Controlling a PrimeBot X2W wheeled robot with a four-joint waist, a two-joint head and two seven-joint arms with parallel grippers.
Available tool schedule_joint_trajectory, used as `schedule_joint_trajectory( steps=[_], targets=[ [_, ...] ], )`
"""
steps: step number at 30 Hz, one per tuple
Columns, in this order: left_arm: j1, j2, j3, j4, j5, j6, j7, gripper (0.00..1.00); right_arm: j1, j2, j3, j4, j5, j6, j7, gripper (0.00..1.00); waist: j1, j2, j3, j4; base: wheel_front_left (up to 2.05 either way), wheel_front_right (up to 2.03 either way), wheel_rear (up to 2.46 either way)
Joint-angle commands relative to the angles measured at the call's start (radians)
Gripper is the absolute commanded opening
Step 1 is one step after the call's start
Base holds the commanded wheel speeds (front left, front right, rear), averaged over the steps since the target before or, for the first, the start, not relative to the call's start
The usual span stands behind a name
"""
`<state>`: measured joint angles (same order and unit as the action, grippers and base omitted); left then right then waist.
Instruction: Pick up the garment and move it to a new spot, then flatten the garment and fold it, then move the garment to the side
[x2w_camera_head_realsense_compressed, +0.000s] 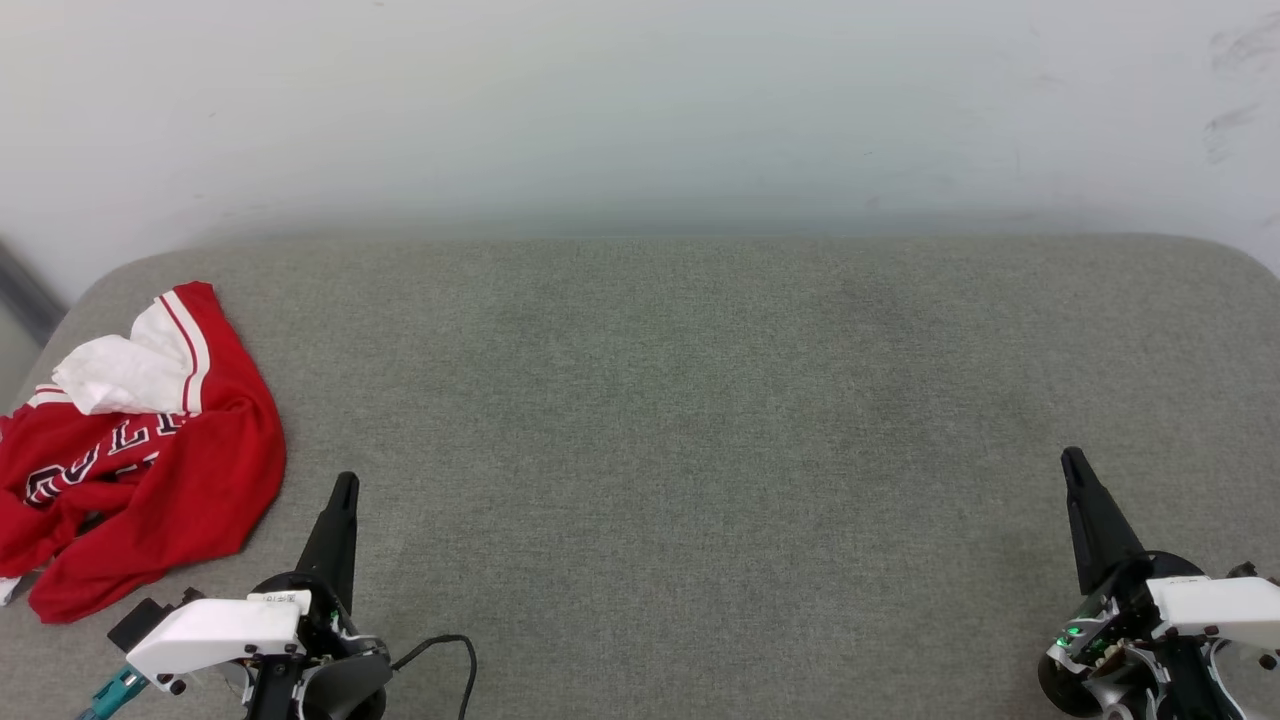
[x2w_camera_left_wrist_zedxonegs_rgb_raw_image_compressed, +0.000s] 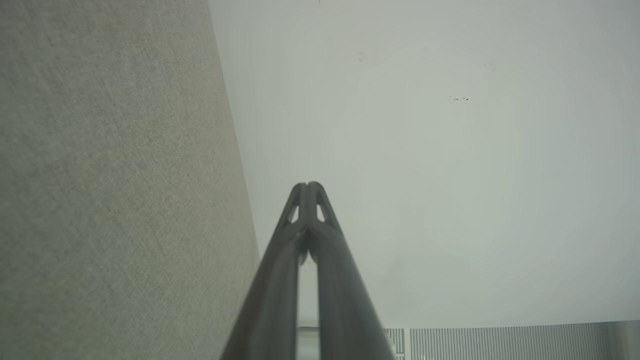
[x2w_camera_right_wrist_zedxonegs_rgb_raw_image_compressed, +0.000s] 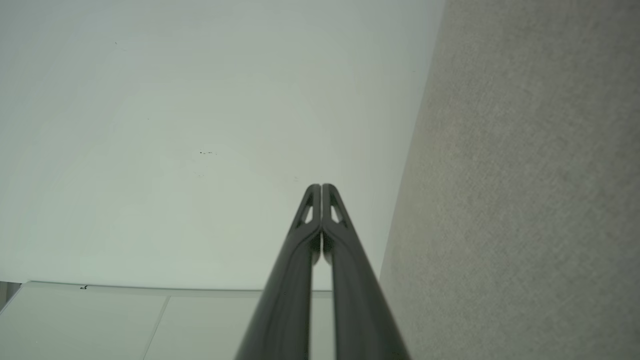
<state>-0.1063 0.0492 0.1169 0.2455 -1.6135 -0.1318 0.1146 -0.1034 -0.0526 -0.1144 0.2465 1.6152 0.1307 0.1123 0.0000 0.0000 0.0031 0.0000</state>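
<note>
Head view: garment (x2w_camera_head_realsense_compressed: 190, 480) far left

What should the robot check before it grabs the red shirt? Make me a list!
1. The garment free to grab: ok, lying crumpled, untouched.
2. The left gripper empty: ok.
3. The left gripper open for grabbing: not ok, shut.
4. The right gripper empty: ok, shut.
5. Room on the grey cushion to spread it: ok.
6. Whole garment on the cushion: cannot tell, cut by the view's edge.
</note>
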Motion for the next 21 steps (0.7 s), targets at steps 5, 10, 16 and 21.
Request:
schedule_joint_trajectory(
  steps=[5,10,16,21],
  targets=[
    [-0.005,-0.002,0.001,0.001,0.002,-0.003,0.002,0.0,-0.012,0.004,0.0,0.002,-0.005,0.0,0.002,0.0,0.0,0.0,0.0,0.0,0.0,0.0,0.0],
    [-0.005,-0.002,0.001,0.001,0.002,-0.003,0.002,0.0,-0.012,0.004,0.0,0.002,-0.005,0.0,0.002,0.0,0.0,0.0,0.0,0.0,0.0,0.0,0.0],
    [-0.005,-0.002,0.001,0.001,0.002,-0.003,0.002,0.0,-0.012,0.004,0.0,0.002,-0.005,0.0,0.002,0.0,0.0,0.0,0.0,0.0,0.0,0.0,0.0],
    [-0.005,-0.002,0.001,0.001,0.002,-0.003,0.002,0.0,-0.012,0.004,0.0,0.001,-0.005,0.0,0.001,0.0,0.0,0.0,0.0,0.0,0.0,0.0,0.0]
  ],
)
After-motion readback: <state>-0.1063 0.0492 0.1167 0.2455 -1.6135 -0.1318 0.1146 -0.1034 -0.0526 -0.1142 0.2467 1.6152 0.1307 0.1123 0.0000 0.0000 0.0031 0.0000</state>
